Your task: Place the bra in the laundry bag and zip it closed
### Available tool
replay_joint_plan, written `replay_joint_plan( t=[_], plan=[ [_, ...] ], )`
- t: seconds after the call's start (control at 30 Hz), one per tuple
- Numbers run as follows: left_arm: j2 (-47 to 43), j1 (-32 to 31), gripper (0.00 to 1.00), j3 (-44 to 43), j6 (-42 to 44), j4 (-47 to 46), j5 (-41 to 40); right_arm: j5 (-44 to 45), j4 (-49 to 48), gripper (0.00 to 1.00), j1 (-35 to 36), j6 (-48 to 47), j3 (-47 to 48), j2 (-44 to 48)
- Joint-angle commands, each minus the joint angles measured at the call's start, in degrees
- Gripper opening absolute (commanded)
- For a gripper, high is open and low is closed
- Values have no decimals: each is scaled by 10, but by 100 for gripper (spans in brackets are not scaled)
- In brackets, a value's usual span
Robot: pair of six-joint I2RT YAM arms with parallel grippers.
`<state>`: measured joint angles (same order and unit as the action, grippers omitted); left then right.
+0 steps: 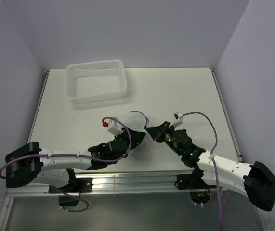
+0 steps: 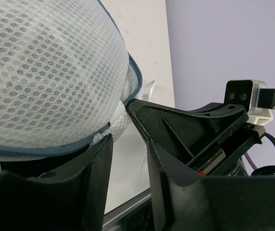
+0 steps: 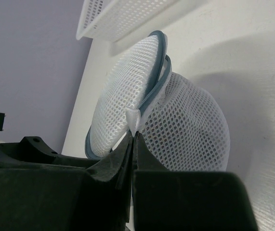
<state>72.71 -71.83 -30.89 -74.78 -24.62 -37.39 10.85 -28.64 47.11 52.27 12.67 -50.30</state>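
Room: pale lilac walls (image 1: 127,29) close in on a white table (image 1: 185,91).
Bag: a round white mesh laundry bag (image 3: 185,125) sits between the two claws, touching both.
Right claw: the right claw (image 3: 132,137) is pressed together, pinching a small white tab (image 3: 131,114) at the bag's rim.
Left claw: the left claw (image 2: 129,144) is spread, with bare table showing through the gap. The bag's rim rests against one fingertip.
Bra: no black bra shows on the table or through the mesh. Whether it is inside cannot be told.
Zip: the grey-blue zip (image 3: 149,94) looks joined just beyond the right claw's tips. Farther on, the two rims gape.
Progress: probably the closing stage, with part of the zip left to run.
Basket: a white plastic basket (image 1: 98,81) sits well beyond the left claw, near the far wall.
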Motion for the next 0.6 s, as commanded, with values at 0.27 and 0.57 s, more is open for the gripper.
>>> replay_joint_plan(
  t=[0.27, 0.57],
  plan=[
    [-16, -30, 45, -7, -19, 48, -15, 28, -9, 0, 4, -16, 20, -10],
    [1, -29, 43, -13, -6, 23, -24, 18, -17, 0, 5, -17, 10, 1]
  ],
)
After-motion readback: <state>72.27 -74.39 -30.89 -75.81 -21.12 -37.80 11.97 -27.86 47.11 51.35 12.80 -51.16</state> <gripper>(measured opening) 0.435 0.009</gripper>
